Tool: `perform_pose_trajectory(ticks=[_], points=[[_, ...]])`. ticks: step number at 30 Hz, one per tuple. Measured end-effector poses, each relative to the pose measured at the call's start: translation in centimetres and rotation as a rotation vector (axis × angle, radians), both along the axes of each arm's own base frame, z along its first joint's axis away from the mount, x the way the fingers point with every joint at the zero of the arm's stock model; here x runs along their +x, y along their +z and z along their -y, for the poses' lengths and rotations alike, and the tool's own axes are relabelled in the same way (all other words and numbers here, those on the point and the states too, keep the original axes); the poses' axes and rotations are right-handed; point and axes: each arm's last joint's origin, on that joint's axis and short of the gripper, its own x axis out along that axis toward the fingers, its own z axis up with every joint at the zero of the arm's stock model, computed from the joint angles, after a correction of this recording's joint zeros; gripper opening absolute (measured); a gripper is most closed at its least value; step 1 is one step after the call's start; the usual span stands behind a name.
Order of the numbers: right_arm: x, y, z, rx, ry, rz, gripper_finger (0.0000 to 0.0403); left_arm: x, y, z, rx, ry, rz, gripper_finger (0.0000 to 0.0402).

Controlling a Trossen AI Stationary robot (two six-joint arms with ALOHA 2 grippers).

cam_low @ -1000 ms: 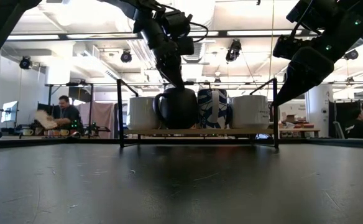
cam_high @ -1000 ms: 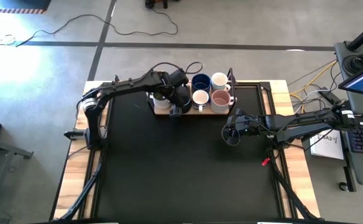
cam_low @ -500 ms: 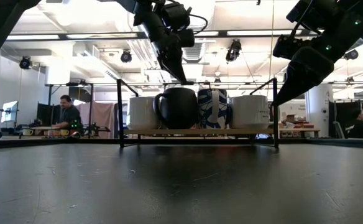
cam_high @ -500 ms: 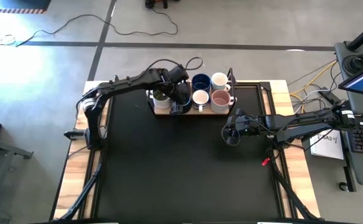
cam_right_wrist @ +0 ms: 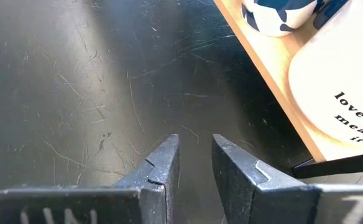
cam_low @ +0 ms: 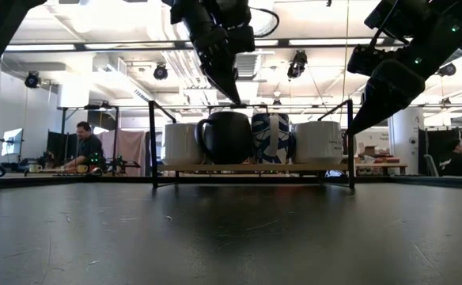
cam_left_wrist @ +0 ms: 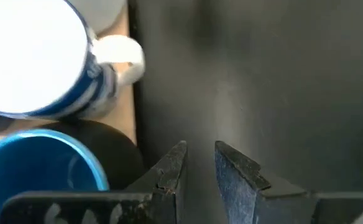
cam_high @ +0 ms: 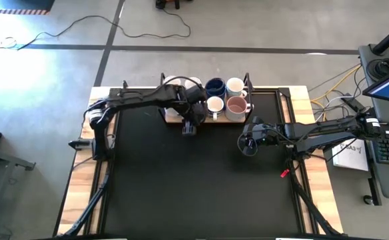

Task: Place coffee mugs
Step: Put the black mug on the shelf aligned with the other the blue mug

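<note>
Black tabletop (cam_high: 194, 180) carries a wooden tray (cam_high: 181, 120) of mugs (cam_high: 236, 105).

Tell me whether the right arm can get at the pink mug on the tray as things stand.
Probably yes. The right gripper hangs over bare mat just in front of the tray, empty, and the pink mug sits in the near row at that end. The left gripper is further along, out of the way.
</note>
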Motion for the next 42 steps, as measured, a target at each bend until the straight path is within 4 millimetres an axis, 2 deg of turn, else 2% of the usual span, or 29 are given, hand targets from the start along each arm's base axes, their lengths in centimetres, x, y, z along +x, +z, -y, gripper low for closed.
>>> perform_pose_trajectory(ticks=[14,35,42], points=[[0.0,0.0,0.0,0.0,0.0,0.0,0.0084,-0.1,-2.9,-0.7,0.015,0.105,-0.057,0.0061],[0.0,0.0,0.0,0.0,0.0,0.0,0.0084,-0.1,-3.6,-2.4,0.026,0.144,-0.056,0.0061],[0.0,0.0,0.0,0.0,0.0,0.0,0.0084,-0.5,-2.0,-1.5,-0.003,0.123,-0.019,0.0061]])
